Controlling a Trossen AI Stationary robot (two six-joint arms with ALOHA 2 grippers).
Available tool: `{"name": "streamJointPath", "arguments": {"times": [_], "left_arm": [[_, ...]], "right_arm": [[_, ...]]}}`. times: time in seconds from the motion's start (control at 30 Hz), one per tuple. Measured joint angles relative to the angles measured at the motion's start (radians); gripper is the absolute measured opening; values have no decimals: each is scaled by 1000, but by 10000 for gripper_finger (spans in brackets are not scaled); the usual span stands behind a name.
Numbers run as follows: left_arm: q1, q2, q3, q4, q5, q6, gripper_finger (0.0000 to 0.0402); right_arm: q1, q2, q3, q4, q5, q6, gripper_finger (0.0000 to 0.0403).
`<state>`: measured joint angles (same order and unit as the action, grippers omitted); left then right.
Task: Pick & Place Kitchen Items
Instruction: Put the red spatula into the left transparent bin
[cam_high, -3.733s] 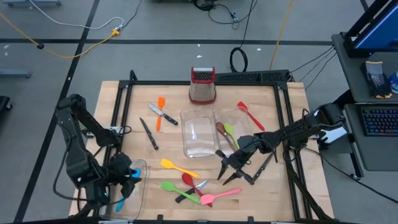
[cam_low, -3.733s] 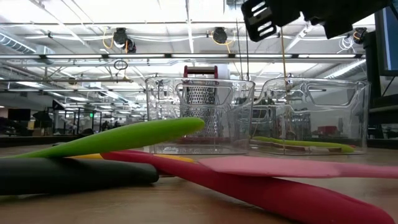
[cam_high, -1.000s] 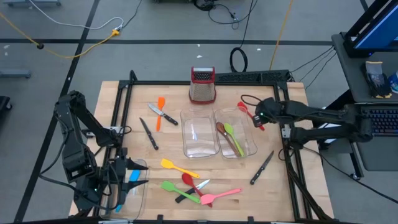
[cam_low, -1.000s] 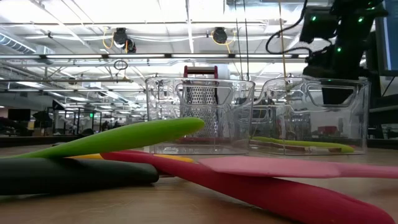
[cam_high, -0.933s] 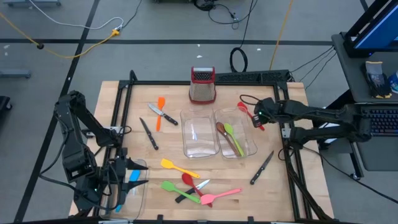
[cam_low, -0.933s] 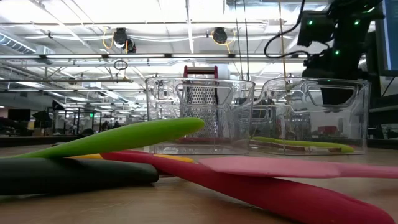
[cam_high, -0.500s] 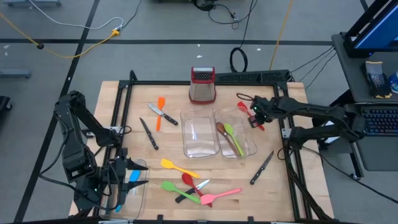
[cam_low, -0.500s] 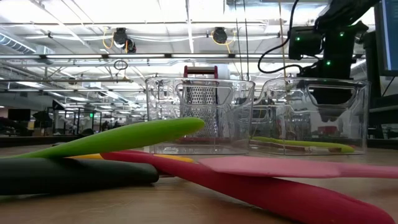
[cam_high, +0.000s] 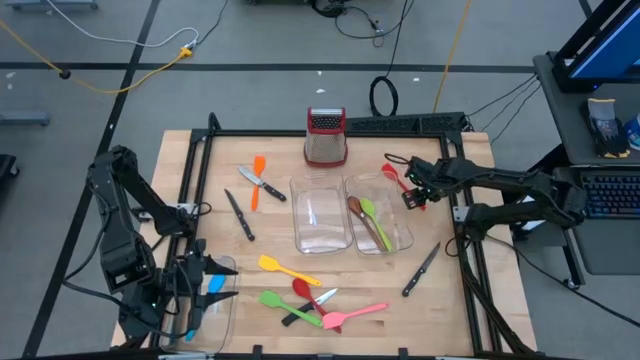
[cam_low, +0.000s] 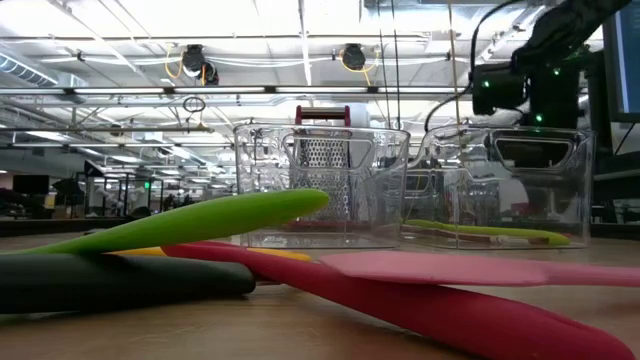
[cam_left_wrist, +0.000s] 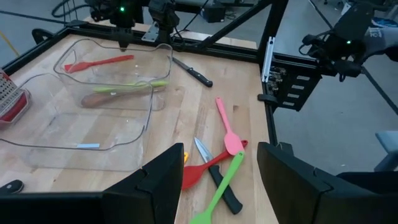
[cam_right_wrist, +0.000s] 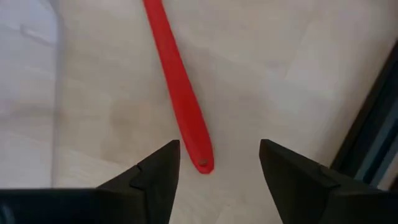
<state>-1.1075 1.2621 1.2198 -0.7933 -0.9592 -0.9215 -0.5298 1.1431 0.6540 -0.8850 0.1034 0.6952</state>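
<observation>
While most utensils lie loose on counter, right tray holds only green spoon and brown spoon. Right hand open, empty, over red spatula just beside tray. Left hand open, empty, well apart. Bulk remains.

Grey floor strewn with cables, bright ceiling lights overhead.
</observation>
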Motion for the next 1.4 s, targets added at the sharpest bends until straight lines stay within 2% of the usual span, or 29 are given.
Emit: {"name": "streamJointPath", "arguments": {"times": [0.07, 0.27, 0.7, 0.93, 1.13, 1.4], "left_arm": [[0, 0, 0, 0, 0, 0, 209], [0, 0, 0, 0, 0, -16, 209], [0, 0, 0, 1, 0, -30, 209], [0, 0, 0, 1, 0, -29, 209], [0, 0, 0, 1, 0, -29, 209], [0, 0, 0, 2, -1, -30, 209]], "right_arm": [[-11, 0, -24, 37, -29, 0, 218], [-36, 0, -58, 100, -30, -15, 216], [-53, 5, -61, 185, -30, -38, 222], [-53, 70, -61, 200, -23, -37, 222], [-54, 139, -97, 315, -13, -35, 222], [-65, 163, -132, 292, 45, 18, 216]]}}
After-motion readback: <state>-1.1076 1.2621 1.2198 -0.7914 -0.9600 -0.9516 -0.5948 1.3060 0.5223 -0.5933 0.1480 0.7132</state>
